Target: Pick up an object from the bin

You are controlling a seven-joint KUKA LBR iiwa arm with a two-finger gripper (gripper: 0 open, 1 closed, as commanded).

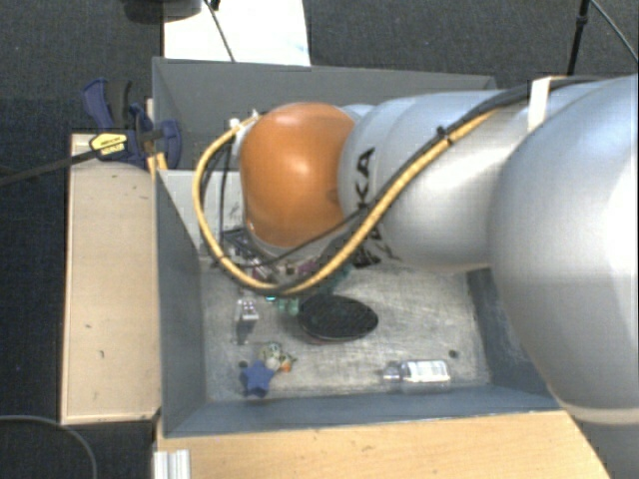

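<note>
The dark body of my gripper (252, 255) shows under the arm's wrist, low over the left half of the bin floor. Just below it lies a small grey metal piece (245, 317). To its right a black oval disc (337, 319) lies flat, with a small green thing (290, 307) at its left edge, partly hidden by the wrist. Whether the gripper touches any of them is hidden.
Near the bin's front wall lie a blue crumpled thing (257, 378), a small multicoloured bit (277, 359) and a clear tube with a white label (417, 372). The arm and its orange cover hide the back and right of the bin.
</note>
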